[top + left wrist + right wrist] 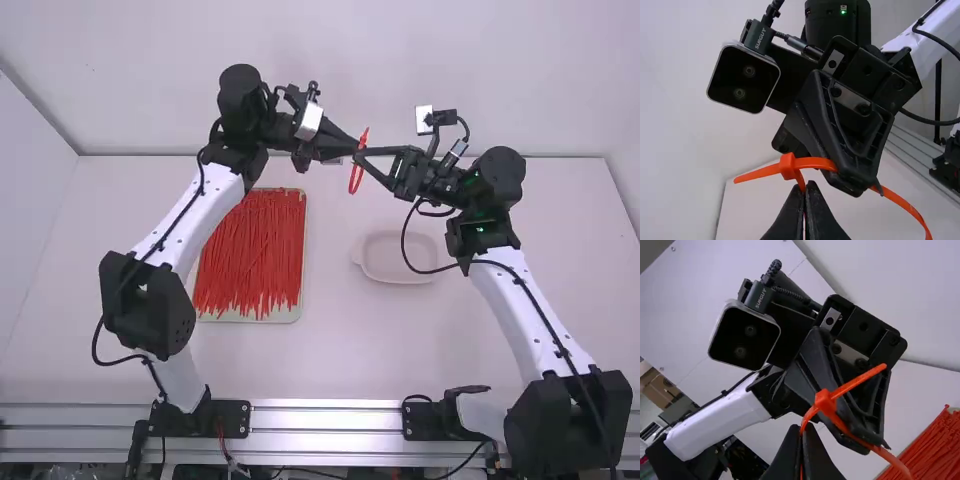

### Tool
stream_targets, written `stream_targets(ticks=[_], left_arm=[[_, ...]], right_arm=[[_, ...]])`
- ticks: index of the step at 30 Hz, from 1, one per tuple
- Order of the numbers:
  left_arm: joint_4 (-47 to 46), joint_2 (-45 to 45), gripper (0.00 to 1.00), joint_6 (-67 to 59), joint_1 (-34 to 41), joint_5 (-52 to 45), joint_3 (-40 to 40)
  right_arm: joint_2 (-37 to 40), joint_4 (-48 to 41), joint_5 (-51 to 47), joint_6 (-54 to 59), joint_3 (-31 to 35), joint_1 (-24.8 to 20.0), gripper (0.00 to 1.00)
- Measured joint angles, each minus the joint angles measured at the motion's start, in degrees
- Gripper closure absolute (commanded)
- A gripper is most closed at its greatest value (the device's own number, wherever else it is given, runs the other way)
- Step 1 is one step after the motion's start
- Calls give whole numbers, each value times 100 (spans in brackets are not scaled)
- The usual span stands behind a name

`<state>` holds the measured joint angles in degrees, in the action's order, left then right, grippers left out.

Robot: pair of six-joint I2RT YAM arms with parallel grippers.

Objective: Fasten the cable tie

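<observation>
Orange cable tie point(357, 160) held aloft at upper centre of the frame, gripped from both sides, left gripper point(805, 194) closed tight on it, right gripper point(801, 435) likewise clamped on it, spare ties point(250, 255) piled at left centre, white dish point(400, 258) at centre right

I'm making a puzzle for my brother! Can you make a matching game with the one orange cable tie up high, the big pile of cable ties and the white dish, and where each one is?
Things:
1. single cable tie
2. pile of cable ties
3. white dish

Places:
A. on the table, right of the tray
B. pinched in the air by the left gripper and the right gripper
C. lying on the tray

Pairs: 1-B, 2-C, 3-A.
</observation>
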<state>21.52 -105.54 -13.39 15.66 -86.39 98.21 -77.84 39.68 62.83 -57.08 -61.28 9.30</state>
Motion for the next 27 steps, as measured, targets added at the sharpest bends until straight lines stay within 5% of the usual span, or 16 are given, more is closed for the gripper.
stream_targets(ticks=[27], left_arm=[[321,0,98,-319,15,7,2]], right_arm=[[-37,428,273,-581,0,-188,100]])
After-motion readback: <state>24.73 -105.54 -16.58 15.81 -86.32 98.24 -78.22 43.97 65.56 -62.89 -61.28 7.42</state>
